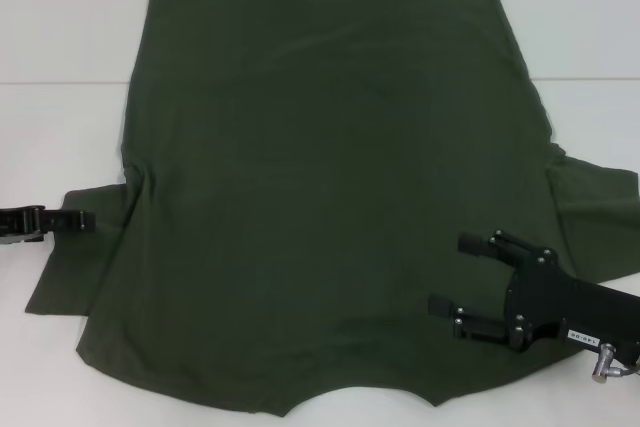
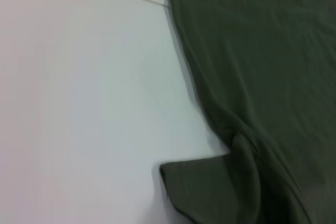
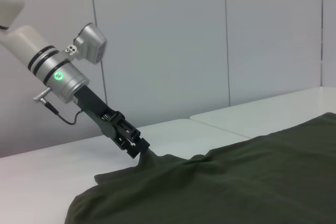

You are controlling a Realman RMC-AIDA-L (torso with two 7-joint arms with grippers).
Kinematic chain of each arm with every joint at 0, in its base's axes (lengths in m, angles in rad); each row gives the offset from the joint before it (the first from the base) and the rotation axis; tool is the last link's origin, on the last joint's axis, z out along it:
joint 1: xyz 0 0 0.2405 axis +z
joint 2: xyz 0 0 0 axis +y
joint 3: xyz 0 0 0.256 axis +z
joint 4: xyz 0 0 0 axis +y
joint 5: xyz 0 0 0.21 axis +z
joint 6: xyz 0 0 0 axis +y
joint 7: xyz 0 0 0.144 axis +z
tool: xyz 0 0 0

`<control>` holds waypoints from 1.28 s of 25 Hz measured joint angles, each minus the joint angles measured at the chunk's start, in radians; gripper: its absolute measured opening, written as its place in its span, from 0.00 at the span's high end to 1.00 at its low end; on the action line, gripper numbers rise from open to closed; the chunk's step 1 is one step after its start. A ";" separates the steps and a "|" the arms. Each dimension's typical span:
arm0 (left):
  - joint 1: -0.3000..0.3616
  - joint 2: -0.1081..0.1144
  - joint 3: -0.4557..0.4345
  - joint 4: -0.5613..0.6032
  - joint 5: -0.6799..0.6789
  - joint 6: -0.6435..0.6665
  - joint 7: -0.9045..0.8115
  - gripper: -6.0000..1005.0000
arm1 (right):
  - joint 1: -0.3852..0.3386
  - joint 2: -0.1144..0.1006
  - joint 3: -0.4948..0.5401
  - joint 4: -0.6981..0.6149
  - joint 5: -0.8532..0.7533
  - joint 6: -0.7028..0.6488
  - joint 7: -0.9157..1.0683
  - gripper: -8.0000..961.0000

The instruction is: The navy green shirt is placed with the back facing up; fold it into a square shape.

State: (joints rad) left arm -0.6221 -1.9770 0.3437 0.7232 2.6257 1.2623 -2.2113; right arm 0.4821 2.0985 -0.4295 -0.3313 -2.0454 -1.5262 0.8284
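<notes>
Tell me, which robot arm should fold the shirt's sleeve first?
Probably the left. Its end effector is already at the sleeve of the navy green shirt, fabric bunched at its tip. The right end effector hovers open over the shirt's body.

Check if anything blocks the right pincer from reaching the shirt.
Nothing visible does. The right pincer hangs open directly over the navy green shirt near its right sleeve. The left pincer is at the left sleeve, far off.

- Navy green shirt [image 1: 330,207]: plain dark olive-green short-sleeved T-shirt, soft matte fabric, no print.
- State: spread open and mostly flat, unfolded; light creases near both sleeves.
- Pose: curved neckline at 6 o'clock, hem at 12 o'clock; sleeves at 8 and 4 o'clock.
- Location: white table [image 1: 60,67], filling most of the head view.
</notes>
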 joint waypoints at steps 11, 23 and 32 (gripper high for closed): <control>-0.008 -0.004 0.000 -0.028 -0.003 -0.029 0.024 0.07 | 0.001 0.000 0.000 0.000 -0.001 -0.005 0.000 0.05; -0.008 -0.004 0.000 -0.028 -0.003 -0.046 0.024 0.07 | 0.002 0.000 0.000 0.000 0.002 -0.007 0.000 0.06; -0.009 -0.016 0.048 -0.037 -0.002 -0.072 0.025 0.07 | 0.002 0.000 0.000 0.000 0.004 -0.007 0.000 0.06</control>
State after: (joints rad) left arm -0.6312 -1.9929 0.3916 0.6865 2.6236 1.1901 -2.1867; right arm 0.4844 2.0985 -0.4295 -0.3313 -2.0417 -1.5329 0.8284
